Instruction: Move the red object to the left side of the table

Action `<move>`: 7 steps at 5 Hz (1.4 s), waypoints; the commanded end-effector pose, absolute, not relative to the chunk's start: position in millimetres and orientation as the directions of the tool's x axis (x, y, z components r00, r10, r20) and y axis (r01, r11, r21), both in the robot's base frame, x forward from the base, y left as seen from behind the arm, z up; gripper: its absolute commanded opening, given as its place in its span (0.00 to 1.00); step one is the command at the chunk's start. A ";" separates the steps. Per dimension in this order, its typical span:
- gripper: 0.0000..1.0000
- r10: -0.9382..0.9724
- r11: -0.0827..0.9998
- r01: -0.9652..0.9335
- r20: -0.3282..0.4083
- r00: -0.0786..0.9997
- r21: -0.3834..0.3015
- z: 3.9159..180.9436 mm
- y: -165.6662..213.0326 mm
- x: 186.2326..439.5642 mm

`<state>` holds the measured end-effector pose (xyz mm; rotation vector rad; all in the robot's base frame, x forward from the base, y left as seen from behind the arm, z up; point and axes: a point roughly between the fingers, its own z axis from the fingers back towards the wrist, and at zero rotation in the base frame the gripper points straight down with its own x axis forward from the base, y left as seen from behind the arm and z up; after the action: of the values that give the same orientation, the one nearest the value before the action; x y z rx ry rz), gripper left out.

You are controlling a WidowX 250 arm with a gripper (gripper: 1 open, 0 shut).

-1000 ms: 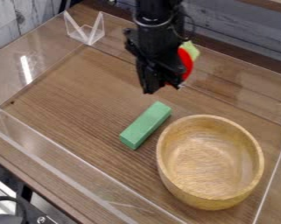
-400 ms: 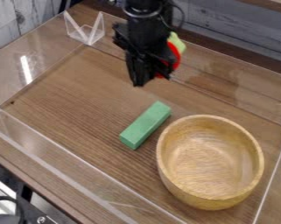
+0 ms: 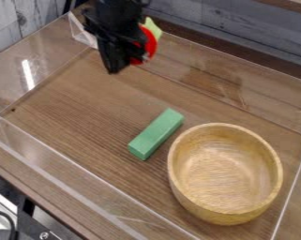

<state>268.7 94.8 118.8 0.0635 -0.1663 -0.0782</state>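
Note:
The red object (image 3: 150,37), a small bright red toy fruit with a bit of green, hangs above the back left part of the table (image 3: 78,103). My black gripper (image 3: 127,54) points down and is shut on the red object, which sticks out on the right side of the fingers. Most of the fruit is hidden behind the gripper body.
A green rectangular block (image 3: 156,133) lies near the middle of the table. A large wooden bowl (image 3: 225,172) sits at the front right. Low clear acrylic walls (image 3: 34,66) edge the table, with a clear bracket (image 3: 80,28) at the back left corner.
The gripper has carried the red object to the left and slightly up, from above the table's back middle toward the back left corner. The block and bowl have not moved.

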 end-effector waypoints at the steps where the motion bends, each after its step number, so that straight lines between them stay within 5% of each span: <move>1: 0.00 -0.040 0.995 0.022 0.190 0.981 0.098 128.5 126.5 276.9; 5: 0.00 -0.009 0.996 -0.005 0.165 0.986 0.087 99.9 198.3 309.5; 7: 0.00 0.001 0.997 -0.013 0.174 0.985 0.071 109.8 215.2 320.9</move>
<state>314.4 211.4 89.7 0.0393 -0.1223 0.0090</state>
